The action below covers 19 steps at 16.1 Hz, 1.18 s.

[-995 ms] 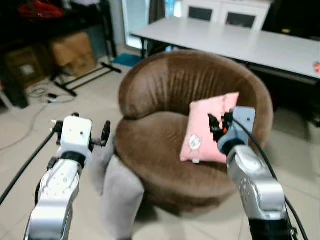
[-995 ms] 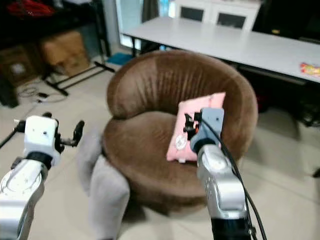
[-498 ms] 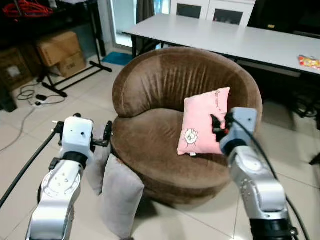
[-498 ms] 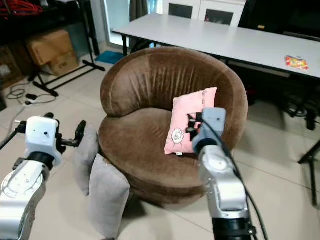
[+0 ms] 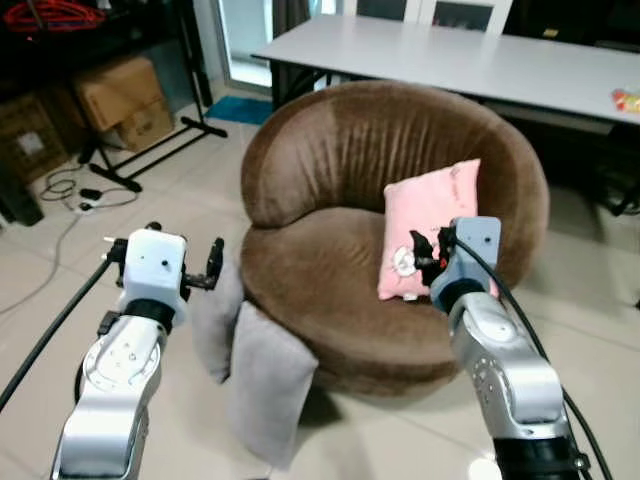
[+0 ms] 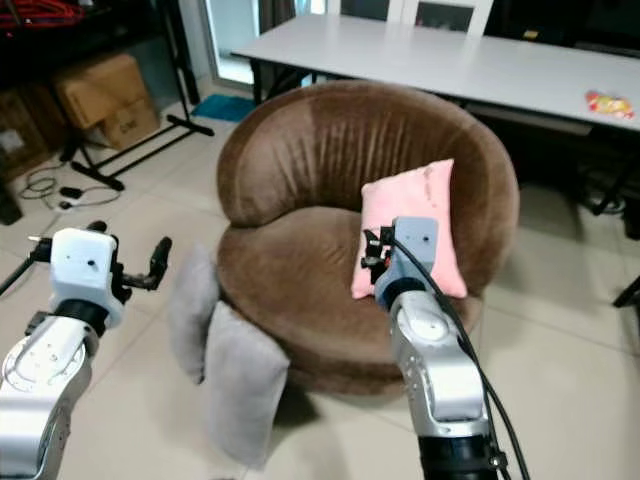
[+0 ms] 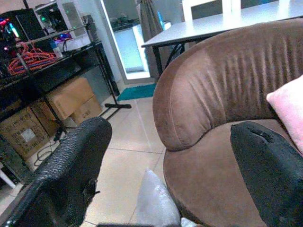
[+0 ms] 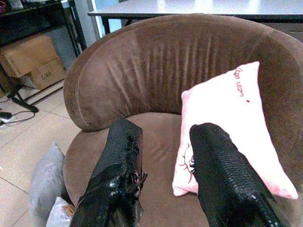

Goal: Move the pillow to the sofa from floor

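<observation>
The round brown sofa chair (image 5: 390, 230) takes up the middle of the scene, with a pink pillow (image 5: 432, 228) already propped against its backrest on the robot's right. The two grey pillows (image 5: 262, 375) that the task seems to concern stand on the tiled floor (image 5: 60, 300), leaning against the chair's front left edge, one behind the other.

The main risk is picking the wrong cushion: the right gripper (image 8: 163, 161) points straight at the pink pillow, which needs no moving, while the grey ones sit lower and nearer the left arm. A second risk is reach. The grey pillows stand low and close to the robot's legs, so either arm has to come down steeply, and a shallow pinch on soft fabric could slip or knock the pillow flat. They also touch each other, so grasping one may drag the other along.

The right arm is stretched forward over the seat front, its fingers (image 8: 120, 156) a little apart with nothing between them. The left gripper (image 7: 170, 189) is raised beside the chair's left edge, above the grey pillows, its fingers wide apart and empty.
</observation>
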{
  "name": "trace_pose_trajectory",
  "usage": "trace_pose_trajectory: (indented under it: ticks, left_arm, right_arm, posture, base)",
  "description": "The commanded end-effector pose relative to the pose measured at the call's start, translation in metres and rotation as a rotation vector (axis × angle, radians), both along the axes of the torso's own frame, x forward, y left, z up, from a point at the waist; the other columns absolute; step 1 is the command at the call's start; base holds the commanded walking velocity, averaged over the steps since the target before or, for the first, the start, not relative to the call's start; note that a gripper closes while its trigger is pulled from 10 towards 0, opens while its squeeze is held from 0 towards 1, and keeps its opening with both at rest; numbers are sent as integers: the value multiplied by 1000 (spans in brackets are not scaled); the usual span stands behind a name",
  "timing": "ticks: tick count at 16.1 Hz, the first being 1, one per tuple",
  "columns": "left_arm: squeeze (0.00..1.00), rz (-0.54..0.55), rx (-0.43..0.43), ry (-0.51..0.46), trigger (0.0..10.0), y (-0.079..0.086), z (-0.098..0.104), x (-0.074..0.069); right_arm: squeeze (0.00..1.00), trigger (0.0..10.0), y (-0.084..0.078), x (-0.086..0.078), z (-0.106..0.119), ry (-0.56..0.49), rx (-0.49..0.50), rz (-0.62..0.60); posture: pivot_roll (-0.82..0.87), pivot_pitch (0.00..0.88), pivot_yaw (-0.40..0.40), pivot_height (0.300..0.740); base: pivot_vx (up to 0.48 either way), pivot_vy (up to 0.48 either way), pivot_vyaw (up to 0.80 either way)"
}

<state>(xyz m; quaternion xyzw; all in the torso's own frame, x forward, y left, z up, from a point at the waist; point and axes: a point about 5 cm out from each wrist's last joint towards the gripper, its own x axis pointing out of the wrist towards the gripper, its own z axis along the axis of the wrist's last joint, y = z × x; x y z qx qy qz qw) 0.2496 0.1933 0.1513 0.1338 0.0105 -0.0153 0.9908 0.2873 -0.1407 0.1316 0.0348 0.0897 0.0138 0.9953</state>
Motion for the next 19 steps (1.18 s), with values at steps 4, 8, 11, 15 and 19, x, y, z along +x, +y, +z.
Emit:
trace_pose_trajectory:
  ticks: [4,8,11,15,19]
  left_arm:
    - [0,-6,10,4,10000,-1,-1,1]
    - [0,-9,17,-2,10000,-3,0,0]
    - [0,-6,15,0,10000,-1,-1,0]
    - [0,-17,5,1,10000,-4,-2,3]
    - [0,-17,9,-3,10000,-4,-2,3]
  right_arm:
    - [0,10000,-2,0,-1,4,11,-15]
    - [0,10000,0,0,-1,6,2,15]
    - [0,10000,3,0,-3,11,-11,30]
    - [0,10000,-5,-2,-5,25,-3,-5]
    - [0,10000,-3,-2,-5,24,1,3]
  posture:
    - [-30,0,16,740]
    - [-29,0,13,740]
    - [-32,0,14,740]
    - [-41,0,17,740]
    - [-34,0,9,740]
  base:
    - [0,231,0]
    - [0,0,0]
    - [0,0,0]
    - [0,429,0]
    - [0,240,0]
